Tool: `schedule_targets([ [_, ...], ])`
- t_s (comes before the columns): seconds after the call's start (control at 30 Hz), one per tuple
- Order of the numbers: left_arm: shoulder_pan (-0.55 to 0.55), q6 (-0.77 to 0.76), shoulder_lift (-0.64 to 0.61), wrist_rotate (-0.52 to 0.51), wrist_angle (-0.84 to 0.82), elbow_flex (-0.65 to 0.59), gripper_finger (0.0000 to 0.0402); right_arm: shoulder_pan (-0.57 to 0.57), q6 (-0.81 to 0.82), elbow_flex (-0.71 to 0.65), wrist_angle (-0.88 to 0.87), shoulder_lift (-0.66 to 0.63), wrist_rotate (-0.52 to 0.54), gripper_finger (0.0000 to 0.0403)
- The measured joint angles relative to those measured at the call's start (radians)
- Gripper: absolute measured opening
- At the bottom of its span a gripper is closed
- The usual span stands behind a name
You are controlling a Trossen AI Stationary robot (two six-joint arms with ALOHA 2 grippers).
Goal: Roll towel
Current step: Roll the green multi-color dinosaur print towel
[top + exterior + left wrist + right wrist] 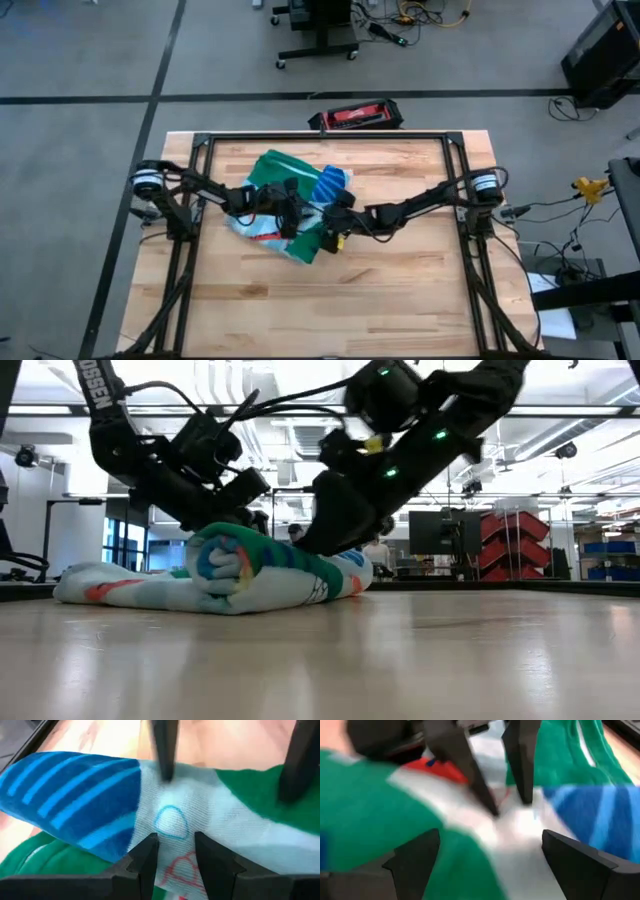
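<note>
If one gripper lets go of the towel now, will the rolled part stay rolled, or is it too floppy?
The towel looks soft and floppy: it sags flat beside the roll, so it would likely droop if lifted. The roll seems loose and may unwind once released. The cloth probably grips the wooden table rather than sliding.

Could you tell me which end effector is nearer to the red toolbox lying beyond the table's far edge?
Right. The right end effector works over the towel, nearly in line with the toolbox; the left end effector sits farther left.
</note>
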Motion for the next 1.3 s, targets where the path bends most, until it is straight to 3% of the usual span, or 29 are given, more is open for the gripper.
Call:
schedule_targets([
  [0.13,0.025,-0.089,0.016,-0.065,0.029,-0.007,0.0116,0.018,-0.018,-0.105,-0.022,-0.119,-0.052,0.0339],
  [0.3,0.014,-0.233,0.089,-0.074,0.146,0.016,0.0116,0.011,-0.031,-0.286,-0.03,-0.255,-0.156,0.0339],
  [0.57,-0.07,-0.296,0.343,-0.078,0.189,0.28,0.0116,-0.009,-0.021,-0.512,-0.021,-0.411,-0.187,0.0339],
  [0.87,-0.199,-0.349,0.414,-0.058,0.134,0.504,0.0116,-0.009,0.04,-0.639,-0.071,-0.502,-0.139,0.0339],
  [1.03,-0.241,-0.296,0.414,-0.126,0.08,0.554,0.0116,0.017,0.113,-0.676,-0.045,-0.516,-0.127,0.0339],
  [1.3,-0.23,-0.251,0.41,-0.145,0.046,0.56,0.0116,0.129,0.23,-0.702,-0.021,-0.514,-0.071,0.0339],
])
